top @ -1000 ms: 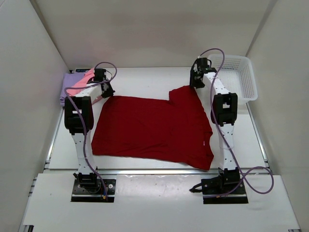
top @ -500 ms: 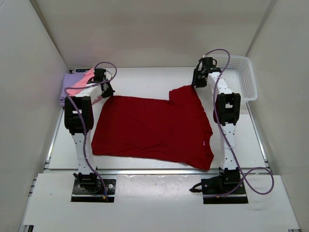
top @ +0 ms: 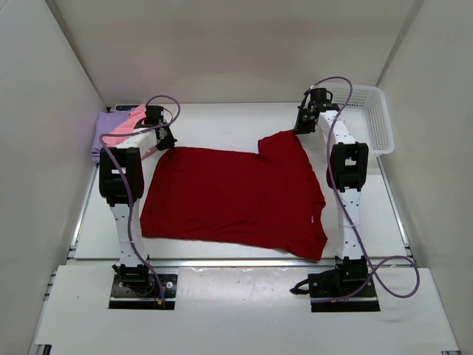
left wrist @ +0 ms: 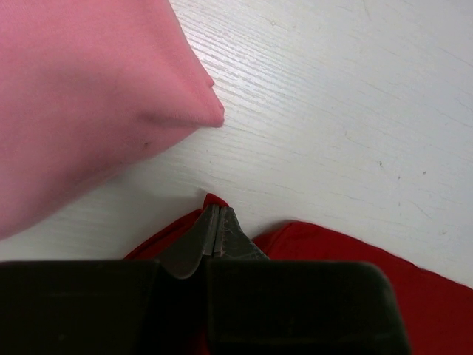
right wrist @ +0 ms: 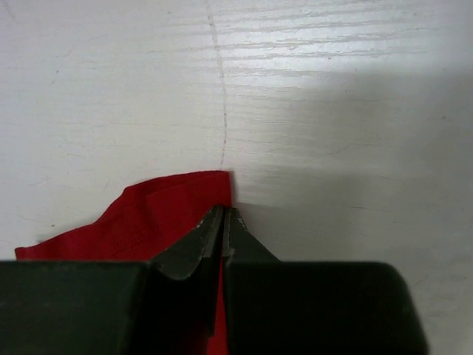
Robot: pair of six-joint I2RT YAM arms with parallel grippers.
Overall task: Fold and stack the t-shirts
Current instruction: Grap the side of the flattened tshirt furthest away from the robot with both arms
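Overhead and wrist views. You see the dark red t-shirt (top: 236,200) lying flat and spread open on the table (top: 222,118). Its long axis runs across the workspace, from one pincer to the other. The cloth fans out from both pincers back toward the arm bases.

The left gripper (left wrist: 216,225) has its jaws pressed together on the shirt's far left corner. A small tip of red fabric pokes out just past the fingertips, and more red cloth lies to either side behind them.

The right gripper (right wrist: 223,222) is likewise closed. Its tips meet at the edge of the far right corner, which extends a little ahead and to the left of them, with bare table in front.

The far edge of the shirt is stepped: the part nearest the right pincer reaches farther out than the part running toward the left pincer. You cannot tell from these views which end carries the collar — only a small white mark shows, close to the edge below the right pincer.

The pink t-shirt (left wrist: 81,96) lies just ahead and to the left of the left pincer, apart from the red cloth. It rests on the lavender t-shirt (top: 102,133), folded, farther out on the same side.

The white lattice basket (top: 373,118) stands outboard of the right pincer.
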